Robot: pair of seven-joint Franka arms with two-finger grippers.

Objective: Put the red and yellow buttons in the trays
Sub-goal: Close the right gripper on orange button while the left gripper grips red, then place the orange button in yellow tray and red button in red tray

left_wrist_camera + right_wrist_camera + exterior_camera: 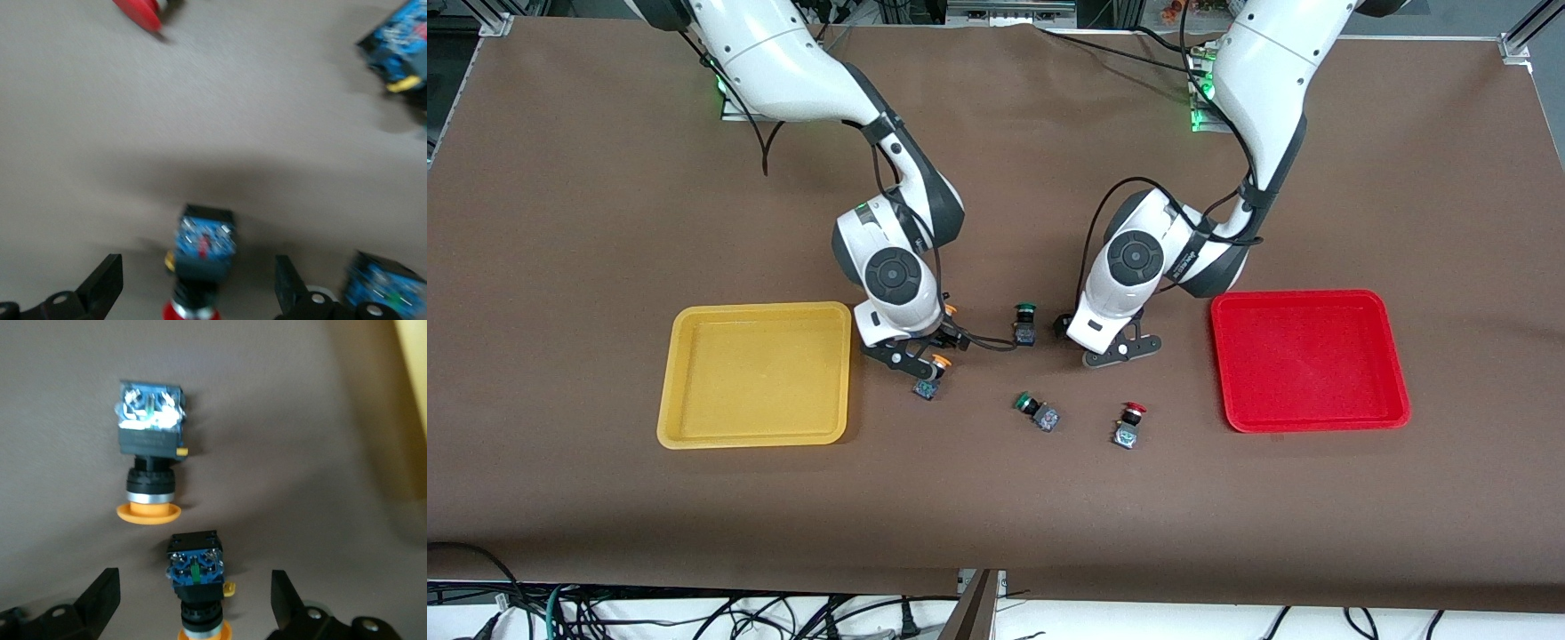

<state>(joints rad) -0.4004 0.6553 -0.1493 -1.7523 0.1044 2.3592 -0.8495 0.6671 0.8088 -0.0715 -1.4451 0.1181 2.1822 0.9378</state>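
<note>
My right gripper [925, 342] [193, 593] is open beside the yellow tray [751, 438], its fingers either side of a yellow button [195, 577], whose cap [950, 311] peeks out. A second yellow button [930, 377] [150, 460] lies just nearer the front camera. My left gripper [1116, 348] [197, 280] is open, its fingers either side of a red button [203, 243] that is hidden under the hand in the front view. A second red button [1129, 425] [139, 13] lies nearer the front camera. The red tray [1316, 423] holds nothing; so does the yellow one.
Two green-capped buttons lie between the grippers: one [1024, 324] beside my left hand, one [1037, 412] nearer the front camera beside the loose red button. Brown cloth covers the table. The yellow tray's rim [415, 387] shows in the right wrist view.
</note>
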